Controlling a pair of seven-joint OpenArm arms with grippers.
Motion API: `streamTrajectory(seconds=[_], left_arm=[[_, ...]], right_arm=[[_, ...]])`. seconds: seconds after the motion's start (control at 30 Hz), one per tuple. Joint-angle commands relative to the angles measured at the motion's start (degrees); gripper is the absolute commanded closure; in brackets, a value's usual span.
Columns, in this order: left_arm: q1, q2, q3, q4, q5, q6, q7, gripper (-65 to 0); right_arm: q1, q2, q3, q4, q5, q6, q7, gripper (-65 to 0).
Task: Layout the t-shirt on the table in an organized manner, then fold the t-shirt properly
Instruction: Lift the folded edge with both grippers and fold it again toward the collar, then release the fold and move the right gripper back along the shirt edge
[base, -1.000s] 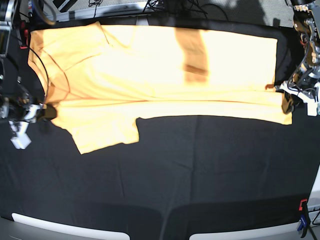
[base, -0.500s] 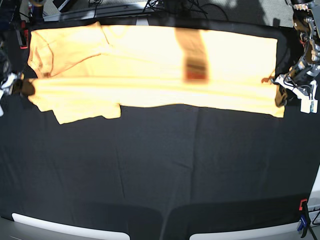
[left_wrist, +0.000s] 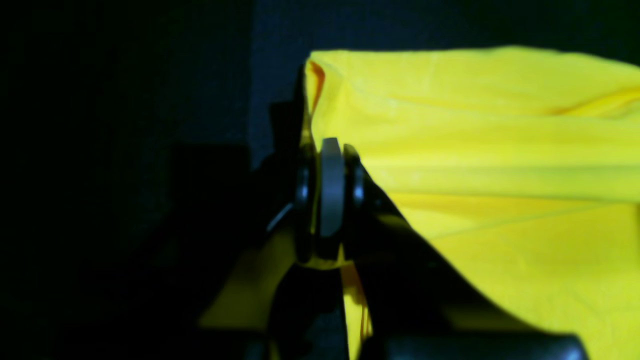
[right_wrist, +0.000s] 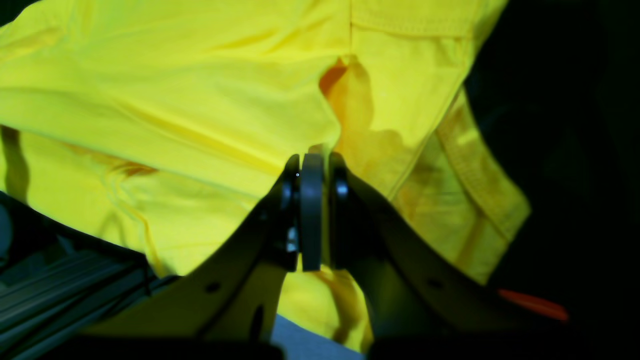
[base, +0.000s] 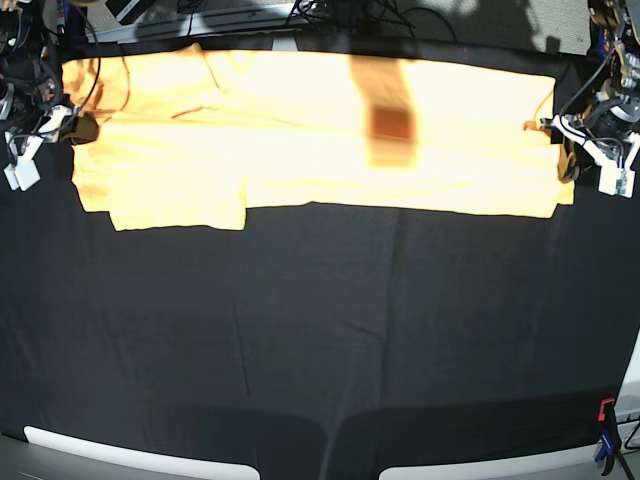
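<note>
The pale yellow-orange t-shirt (base: 300, 130) lies along the far side of the black-clothed table (base: 320, 330), doubled lengthwise, with one sleeve sticking out at the near left. My left gripper (base: 568, 150) is at the shirt's right end, shut on its edge. The left wrist view shows the closed gripper (left_wrist: 327, 190) pinching yellow fabric (left_wrist: 475, 125). My right gripper (base: 75, 128) is at the shirt's left end. The right wrist view shows it (right_wrist: 310, 210) shut on a fold of the fabric (right_wrist: 175, 100).
A darker shadow band (base: 388, 110) crosses the shirt's middle. Cables (base: 330, 12) lie beyond the table's far edge. A red-and-blue clamp (base: 605, 430) is at the near right corner. White pieces (base: 130, 462) line the front edge.
Both grippers have carried the shirt's two ends a little toward the far side, holding them above the table. The shirt's strip is narrower and the sleeve has moved farther away and left.
</note>
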Motion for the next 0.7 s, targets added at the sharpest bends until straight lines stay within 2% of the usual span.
streamTrajectory(seconds=[0.0,0.2,0.37,0.57,0.63,0.67], left_arm=[[-0.2,-1.0,-0.5,1.0,0.1,0.5,-1.2,0.0],[-0.2,-1.2,-0.5,1.0,4.0,0.5,-0.9,0.0],[0.2,-2.7,-0.5,1.0,3.7,0.6,-0.9,0.0],[0.5,-2.8,-0.5,1.0,3.5,0.7,-0.8,0.0],[0.5,-2.8,-0.5,1.0,3.4,0.7,0.8,0.0],[0.5,-2.8,-0.5,1.0,3.1,0.7,1.3,0.0]], right_arm=[[0.4,1.4,0.9,0.7,0.2,0.3,0.4,0.0],[0.5,2.0,3.1,0.7,-1.6,0.3,0.5,0.0],[0.4,3.1,8.5,0.7,-1.6,0.3,-0.6,0.0],[0.4,2.8,9.0,0.7,-1.7,0.3,-1.5,0.0],[0.5,2.8,9.0,0.7,-1.7,0.3,-2.2,0.0],[0.5,2.8,9.0,0.7,-1.7,0.3,-2.3,-3.9]])
